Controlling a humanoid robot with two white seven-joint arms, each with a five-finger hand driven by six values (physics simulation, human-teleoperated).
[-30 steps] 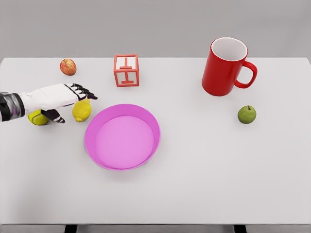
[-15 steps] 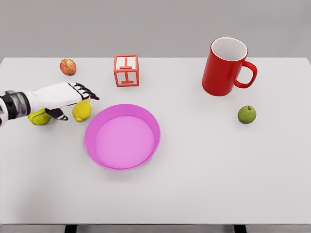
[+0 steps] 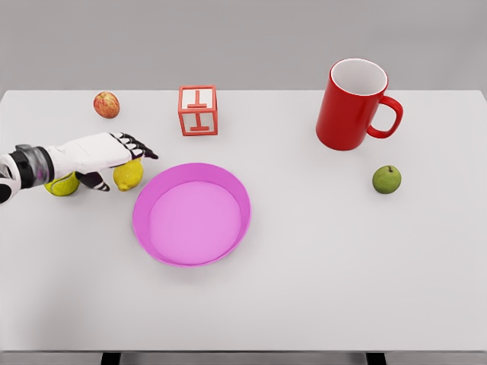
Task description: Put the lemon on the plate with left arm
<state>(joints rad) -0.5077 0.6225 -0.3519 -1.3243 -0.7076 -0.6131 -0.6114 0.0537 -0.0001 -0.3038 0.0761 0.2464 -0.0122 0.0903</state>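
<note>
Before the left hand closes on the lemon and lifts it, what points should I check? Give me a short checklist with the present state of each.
1. Left hand is over the lemon: ok, fingers extend across its top.
2. Firm grasp on the lemon: cannot tell; the fingers look extended, not curled around it.
3. Lemon is off the table: not ok, it appears to rest there.
4. Tennis ball clear of the hand: not ok, it lies right under the wrist.
5. Plate is free to receive: ok, nothing lies in it.
6. Path from lemon to plate: ok, the plate's rim is just right of the lemon.
</note>
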